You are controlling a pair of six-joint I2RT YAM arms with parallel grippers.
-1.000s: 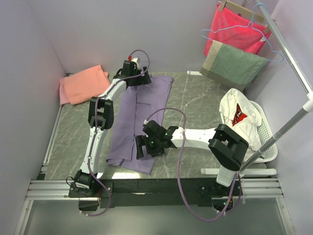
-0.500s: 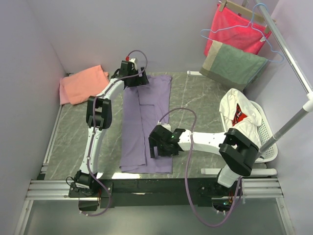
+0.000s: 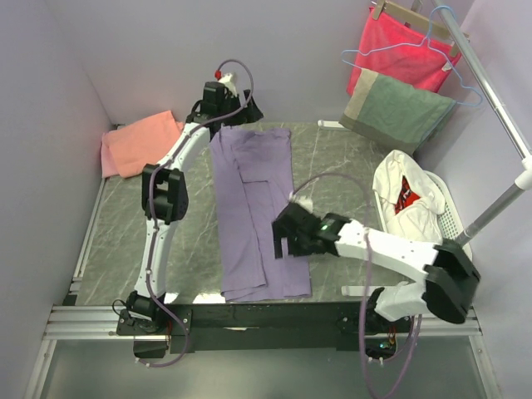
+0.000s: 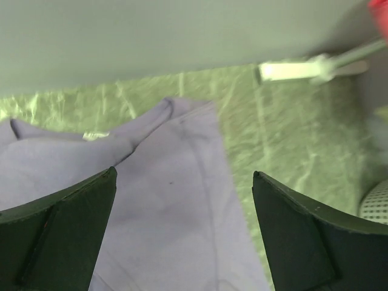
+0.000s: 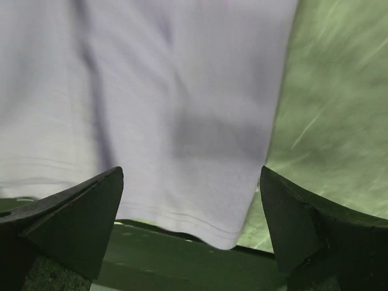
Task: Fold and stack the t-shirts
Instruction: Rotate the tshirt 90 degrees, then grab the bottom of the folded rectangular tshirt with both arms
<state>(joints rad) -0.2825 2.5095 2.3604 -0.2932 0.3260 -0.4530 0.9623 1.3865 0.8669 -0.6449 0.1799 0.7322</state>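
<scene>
— Purple t-shirt [image 3: 249,199] first, from the near end; its hem lies by the near edge of the table [image 3: 349,166]; a second ago that hem sat further left and the whole strip slanted; now it runs almost straight away from the arms.

— So it has been pulled square; is anything holding it?

— No; the right gripper [image 3: 287,245] hovers over the near right part of the strip, jaws spread wide with nothing between them; its wrist view shows only flat cloth and the hem below; that arm has swung to the right over the last second.

— And the far end?

— The left gripper [image 3: 231,112] sits at the collar end, jaws likewise released and empty; it has drawn back toward the far wall; its wrist view shows the collar lying on the table, apart from it.

— What does that mean for the job?

— The shirt is already narrowed lengthwise and now lies straight; I judge the crosswise folds come next; after that it belongs with the pink t-shirt [image 3: 137,143], which lies in a flat bundle at the far left corner, well apart.

— Anything else out there?

— A basket [image 3: 453,220] of white laundry [image 3: 407,195] at the right; beyond it a green towel [image 3: 391,108] and a red cloth [image 3: 399,46] hang by the wall.
</scene>
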